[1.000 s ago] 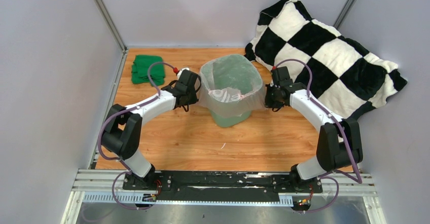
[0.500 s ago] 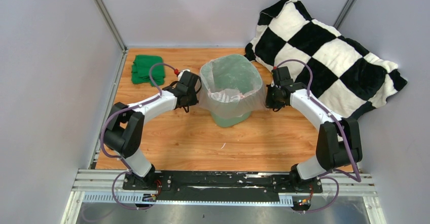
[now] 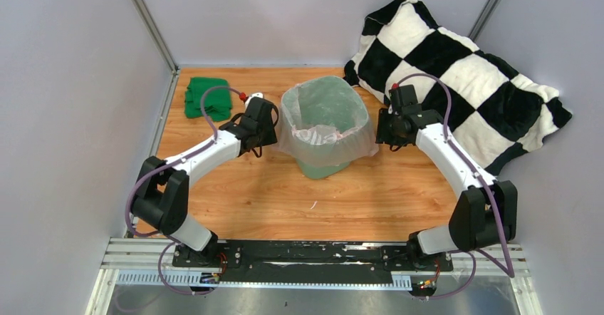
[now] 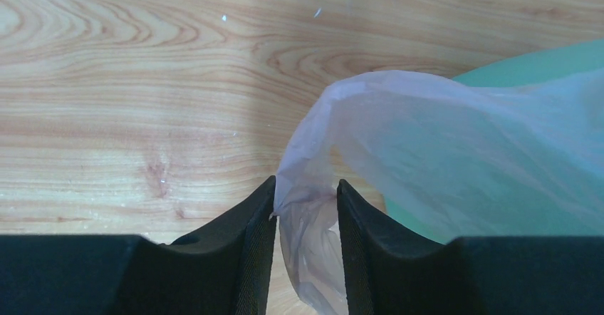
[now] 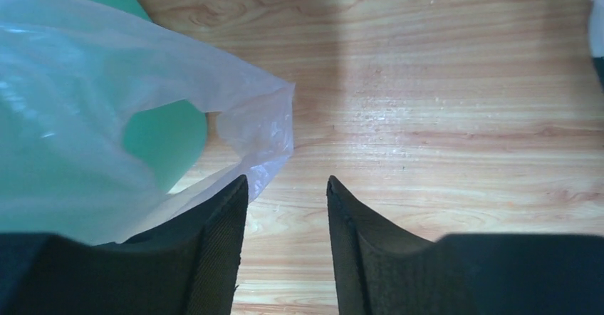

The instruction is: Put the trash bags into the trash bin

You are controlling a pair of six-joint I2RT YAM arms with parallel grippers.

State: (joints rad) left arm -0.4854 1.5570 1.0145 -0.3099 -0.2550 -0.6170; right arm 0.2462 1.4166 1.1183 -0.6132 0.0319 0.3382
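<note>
Plastic of the pale-pink bag [image 3: 324,135] lines the mint-green bin [image 3: 322,167], which stands upright near the middle of the wooden counter [image 3: 249,187]. The bag's mouth is turned outward over the rim and hangs as a loose skirt around the upper walls. The bin's bare lower part shows beneath it.

The left claw [image 3: 269,126] sits just beside the bin's left side, level with that skirt. In its wrist view the fingers are spread. A crumpled flap of the bag [image 4: 456,158] droops into the gap between them and brushes the inner face of one finger [image 4: 260,222]. The film looks slack there, not squeezed, and the bin's green wall [image 4: 541,62] shows behind it.

The right claw [image 3: 383,128] sits just beside the bin's right side. Its wrist view also shows the fingers parted, with only bare wood in the gap. A loose corner of the bag [image 5: 85,101] lies off to one side, past the tip of one finger [image 5: 221,236]. Whether it touches that finger cannot be told.

A black-and-white checkered cushion [image 3: 456,73] lies at the far right, and a folded dark green cloth [image 3: 206,97] at the far left, well apart from the bin.
</note>
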